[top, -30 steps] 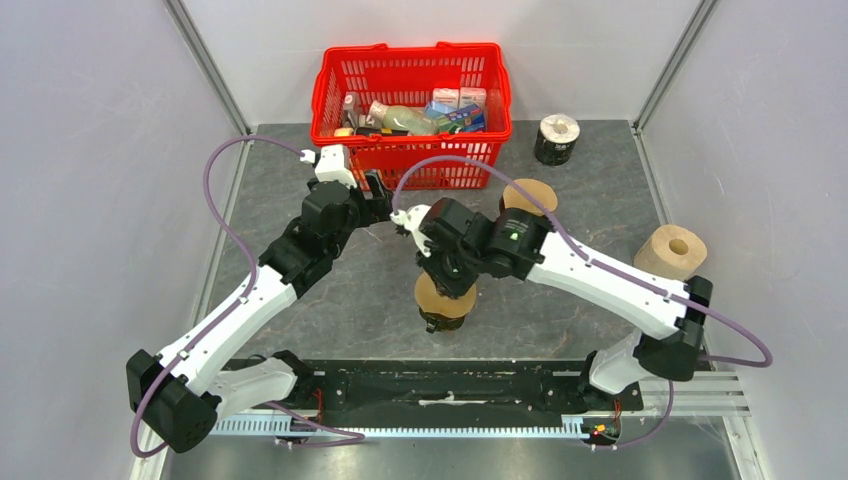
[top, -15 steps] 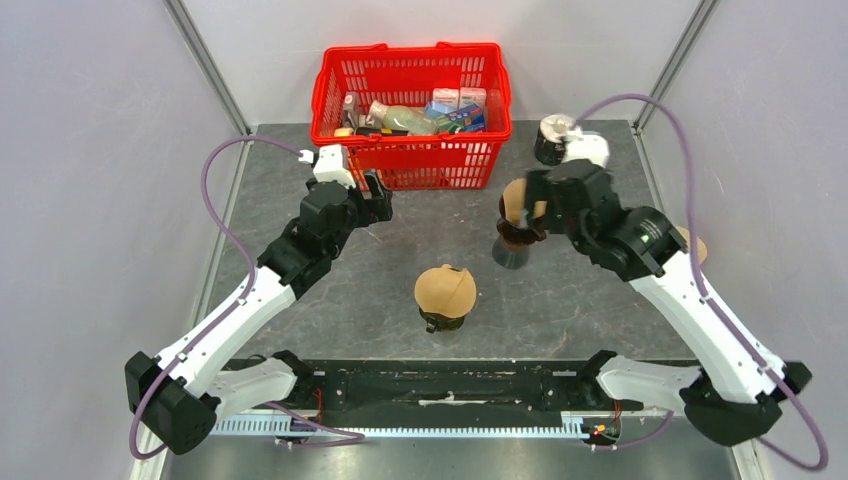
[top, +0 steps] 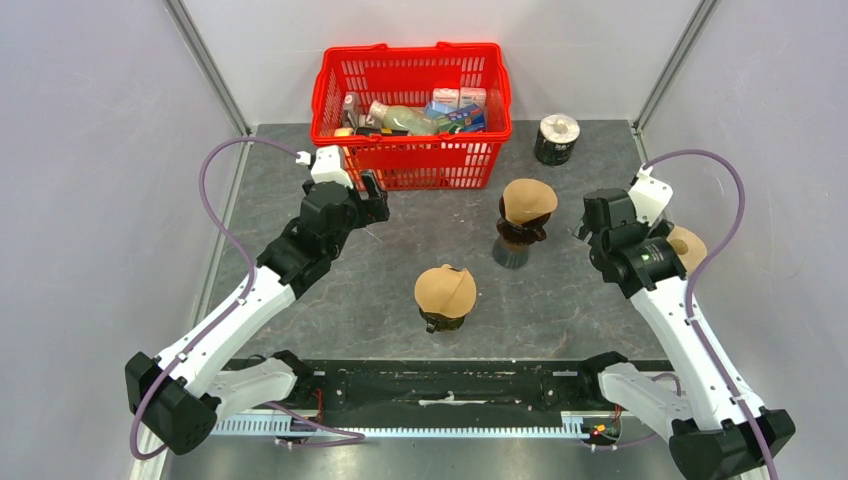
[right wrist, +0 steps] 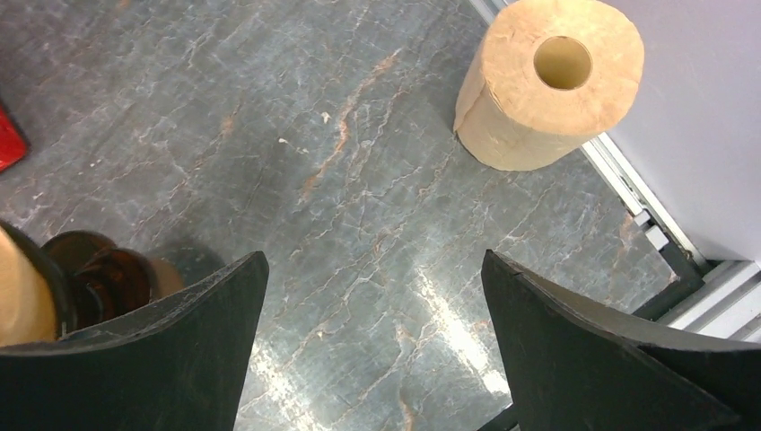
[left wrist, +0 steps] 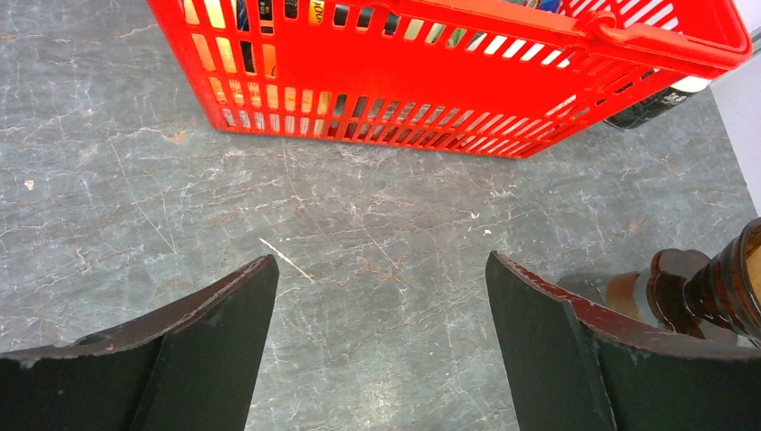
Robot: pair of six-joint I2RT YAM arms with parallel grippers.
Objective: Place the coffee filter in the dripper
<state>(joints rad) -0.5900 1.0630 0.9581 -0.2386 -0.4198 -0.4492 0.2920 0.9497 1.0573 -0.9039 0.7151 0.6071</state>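
A brown paper coffee filter (top: pixel 446 289) sits in the top of a small black dripper (top: pixel 443 322) near the table's middle. Behind it and to the right, a second brown filter (top: pixel 529 198) rests on a dark brown glass stand (top: pixel 519 236), which also shows at the edges of both wrist views (left wrist: pixel 709 287) (right wrist: pixel 99 278). My right gripper (top: pixel 590 226) hangs open over bare table (right wrist: pixel 372 265), right of that stand, holding nothing. In front of the red basket, my left gripper (top: pixel 376 199) is open and empty as well (left wrist: pixel 381 269).
A red basket (top: pixel 410 75) (left wrist: pixel 404 90) full of groceries stands at the back. A black tin with a white top (top: pixel 557 139) sits at the back right. A brown paper roll (right wrist: pixel 547 85) stands by the right wall, partly behind my right arm (top: pixel 690 248).
My right gripper has opened and left the near dripper, swinging past the far stand to the right side. The filter stays on the near dripper. The left arm has not moved.
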